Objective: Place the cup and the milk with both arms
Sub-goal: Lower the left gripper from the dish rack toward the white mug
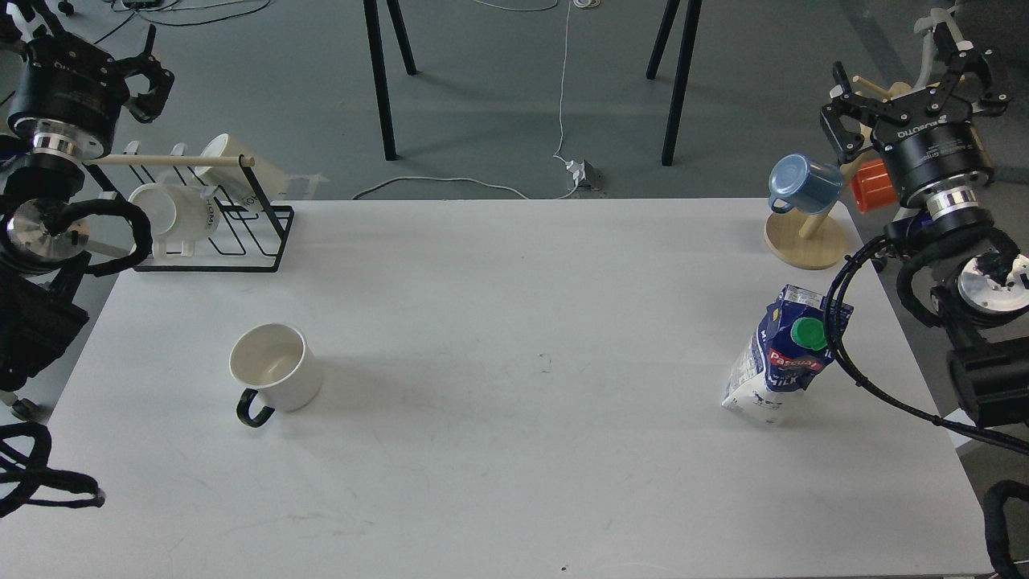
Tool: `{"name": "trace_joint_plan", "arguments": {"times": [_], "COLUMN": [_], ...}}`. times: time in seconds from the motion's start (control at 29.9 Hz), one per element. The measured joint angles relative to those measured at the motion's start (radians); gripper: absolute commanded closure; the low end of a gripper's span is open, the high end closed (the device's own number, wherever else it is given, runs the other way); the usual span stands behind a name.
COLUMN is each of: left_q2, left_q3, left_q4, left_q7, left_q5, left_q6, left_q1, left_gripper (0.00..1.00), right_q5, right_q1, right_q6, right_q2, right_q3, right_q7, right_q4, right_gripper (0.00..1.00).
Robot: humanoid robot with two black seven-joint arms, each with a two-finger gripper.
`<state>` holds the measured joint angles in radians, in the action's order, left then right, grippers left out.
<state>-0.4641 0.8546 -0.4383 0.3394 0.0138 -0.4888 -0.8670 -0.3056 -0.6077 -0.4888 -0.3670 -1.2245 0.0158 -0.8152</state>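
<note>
The cup (272, 367), white with a cream inside and a black loop handle turned toward me, stands upright on the left part of the white table (514, 322). The milk (781, 359), a blue and white carton with a green cap, stands on the right part, and a black cable of my right arm crosses in front of its upper corner. My left gripper (88, 48) hangs open above the far left corner, well away from the cup. My right gripper (912, 80) is open above the far right corner, behind the milk. Neither holds anything.
A black wire rack (241, 233) with white lettered mugs and a wooden rod stands at the back left. A wooden mug tree (806, 240) with a blue mug (802, 185) and an orange mug (872, 186) stands at the back right. Black chair legs stand beyond the table.
</note>
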Motion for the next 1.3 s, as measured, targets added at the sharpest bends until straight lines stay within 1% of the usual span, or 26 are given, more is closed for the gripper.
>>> {"name": "trace_joint_plan", "arguments": {"times": [0.23,0.33,0.43,0.57,0.64,0.74,0.8,0.97,1.0,1.07,1.1,1.24,1.3], "left_q2": [-0.007,-0.041,-0.089,-0.202,-0.285,-0.428,-0.512,-0.628,-0.641,-0.651,-0.651,-0.635,-0.620], "left_q3": [-0.003,-0.007,-0.023,-0.079,-0.103,-0.114,-0.118,-0.123,-0.123,-0.125,-0.131,-0.207,-0.266], "left_q4": [-0.004,-0.010,-0.065,-0.208,-0.323,-0.513,-0.608,-0.735,-0.760,-0.799,-0.812,-0.830,-0.830], "left_q7": [0.012,0.017,0.017,0.018,0.037,0.084,0.100,0.112,0.117,0.133,0.140,0.149,0.149], "left_q5": [0.000,0.003,-0.005,-0.070,-0.149,-0.305,-0.422,-0.734,-0.805,-0.931,-0.994,-1.270,-1.438], "left_q6": [0.000,0.000,0.000,0.000,0.000,0.000,-0.001,0.000,0.003,0.040,0.074,0.236,0.325], "left_q1": [0.002,0.005,0.038,0.130,0.176,0.244,0.273,0.305,0.313,0.337,0.352,0.392,0.396], "left_gripper": [0.00,0.00,0.00,0.01,0.01,0.04,0.05,0.14,0.15,0.15,0.15,0.16,0.21], "right_q5": [-0.001,0.000,0.001,0.002,0.002,0.001,0.001,0.001,0.001,0.000,0.000,0.000,0.000], "right_q1": [0.011,0.013,0.015,0.018,0.024,0.038,0.047,0.052,0.052,0.052,0.052,0.051,0.051], "right_q6": [0.000,0.000,0.000,0.000,0.000,0.000,0.000,0.000,0.000,0.000,0.000,0.000,0.000], "right_q2": [-0.010,-0.013,-0.015,-0.023,-0.023,-0.024,-0.032,-0.072,-0.079,-0.090,-0.094,-0.101,-0.103], "right_q3": [0.000,0.000,0.000,-0.011,-0.014,-0.015,-0.015,-0.015,-0.015,-0.016,-0.017,-0.020,-0.021], "right_q7": [0.008,0.008,0.008,0.010,0.011,0.014,0.014,0.015,0.015,0.015,0.015,0.015,0.015], "right_q4": [-0.002,-0.003,-0.004,0.000,0.000,0.000,-0.001,-0.001,-0.001,-0.001,-0.001,-0.001,-0.001], "right_gripper": [0.02,0.02,0.02,0.02,0.02,0.02,0.02,0.02,0.02,0.02,0.02,0.02,0.02]}}
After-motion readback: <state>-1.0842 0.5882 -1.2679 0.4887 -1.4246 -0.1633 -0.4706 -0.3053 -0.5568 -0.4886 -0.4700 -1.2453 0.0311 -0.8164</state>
